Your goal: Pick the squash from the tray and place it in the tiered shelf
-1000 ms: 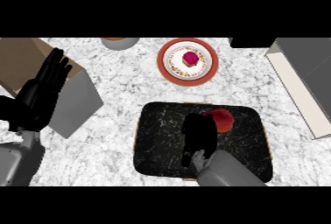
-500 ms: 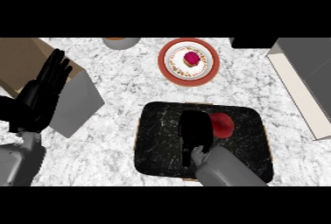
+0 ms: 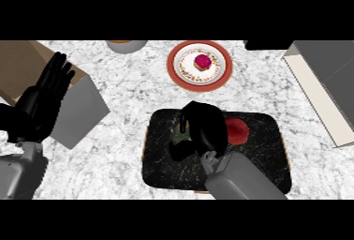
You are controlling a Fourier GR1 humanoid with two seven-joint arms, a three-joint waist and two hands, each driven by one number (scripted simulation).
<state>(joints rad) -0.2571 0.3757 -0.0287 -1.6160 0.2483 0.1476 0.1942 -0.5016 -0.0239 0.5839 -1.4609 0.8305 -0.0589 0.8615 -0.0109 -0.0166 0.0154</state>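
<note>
A black tray (image 3: 262, 164) lies on the marble counter at centre. My right hand (image 3: 204, 129) hangs over the tray's left half, fingers pointing away from me and thumb spread to the left. A small green patch of the squash (image 3: 180, 136) shows between thumb and fingers; the hand hides the remainder. A red round fruit (image 3: 238, 131) sits on the tray just right of the hand. The grey and beige tiered shelf (image 3: 325, 89) stands at the right edge. My left hand (image 3: 38, 105) rests open at the far left, fingers up.
A red-rimmed plate (image 3: 178, 75) with a pink item stands behind the tray. A grey bowl (image 3: 126, 45) sits at the back. A brown and grey box (image 3: 77, 112) stands at the left beside my left hand.
My right hand has moved forward and left over the tray, uncovering more of the red fruit and bringing the gripped squash along. The left hand has not moved.
</note>
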